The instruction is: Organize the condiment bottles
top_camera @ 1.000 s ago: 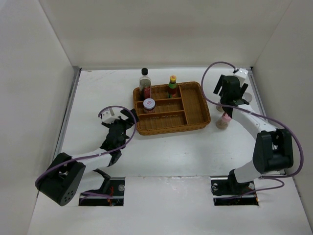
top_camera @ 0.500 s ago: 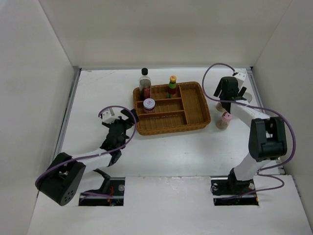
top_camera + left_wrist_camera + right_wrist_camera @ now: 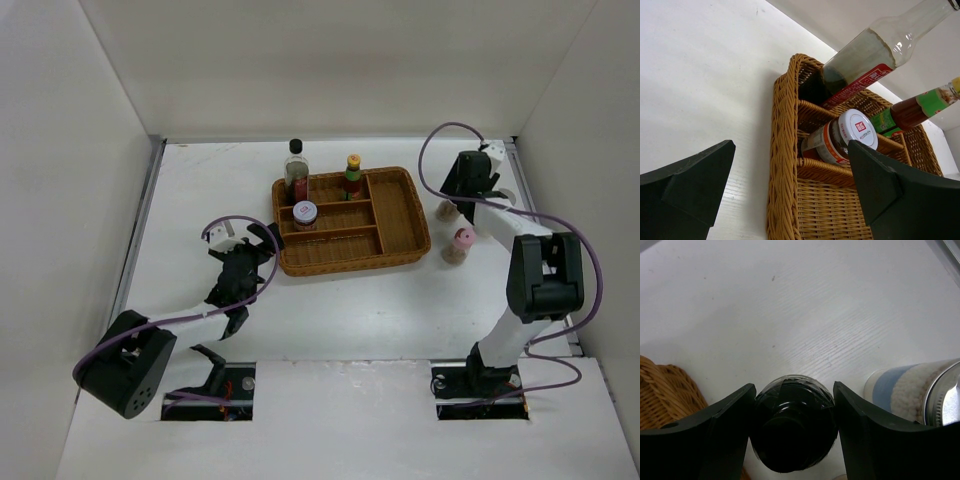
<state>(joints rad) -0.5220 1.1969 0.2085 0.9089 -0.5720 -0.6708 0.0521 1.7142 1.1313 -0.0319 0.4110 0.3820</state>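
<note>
White tabletop: right gripper [image 3: 792, 407] has just clamped the black-capped shaker [image 3: 793, 437] between its fingers, seemingly ready to lift; left gripper [image 3: 790, 187] gapes empty

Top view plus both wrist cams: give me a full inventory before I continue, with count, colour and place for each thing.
wicker tray: one, brown, centre.
tall bottle: one, clear, black cap, red label, tray's far-left compartment.
short jar: one, pale pink lid, tray's left middle compartment.
sauce bottle: one, green, yellow cap, tray's far row.
black-capped shaker: one, table right of tray.
silver-capped jar: one, blue label, beside that shaker.
pink-capped shaker: one, table right of tray.
left claw: one, black, open, by tray's left edge.
right claw: one, black, closed on black-capped shaker.
</note>
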